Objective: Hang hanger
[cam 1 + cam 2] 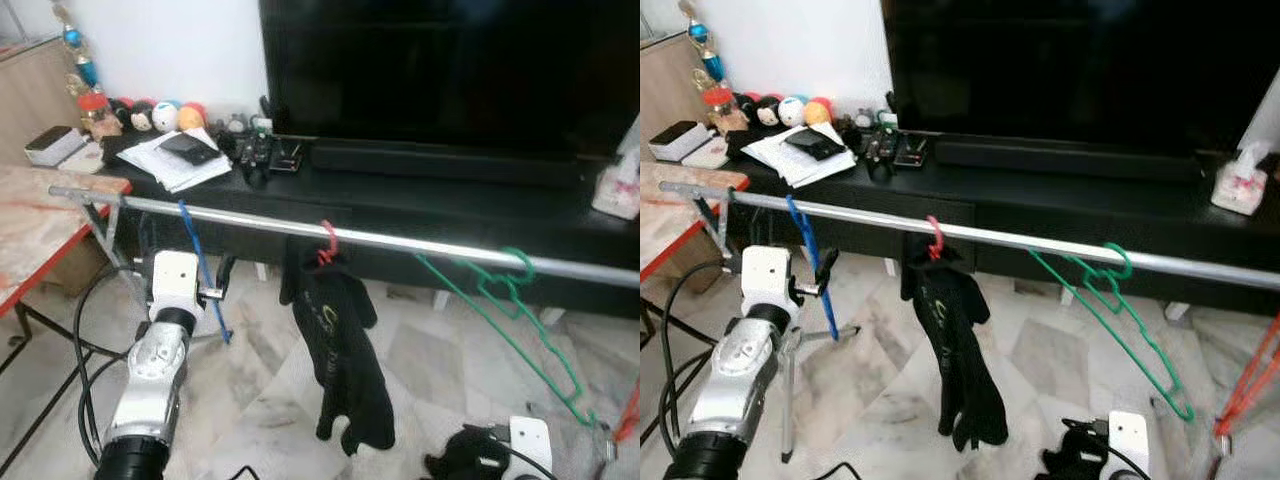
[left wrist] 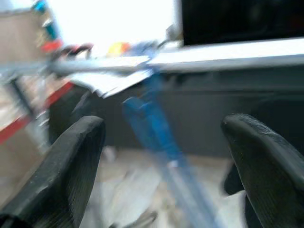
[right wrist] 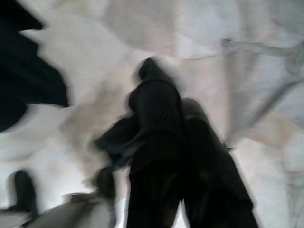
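A silver rail [image 1: 250, 218] runs across in front of the TV stand. A blue hanger [image 1: 204, 268] hangs on the rail near its left end. My left gripper [image 2: 164, 142] is open, and the blurred blue hanger [image 2: 156, 137] lies between its fingers without touching either. On the middle of the rail a red hook [image 1: 326, 243] carries a black garment [image 1: 340, 340]. A green hanger [image 1: 510, 310] hangs further right. Low at the right, my right gripper [image 3: 164, 90] points at the marble floor with its fingers together.
A black TV stand [image 1: 420, 200] with a large TV [image 1: 450, 70], papers [image 1: 175, 155], toys and a tissue box [image 1: 1240, 185] stands behind the rail. A wooden table [image 1: 40, 225] is at the left. A red hanger [image 1: 1250, 385] leans at the far right. Cables trail on the floor.
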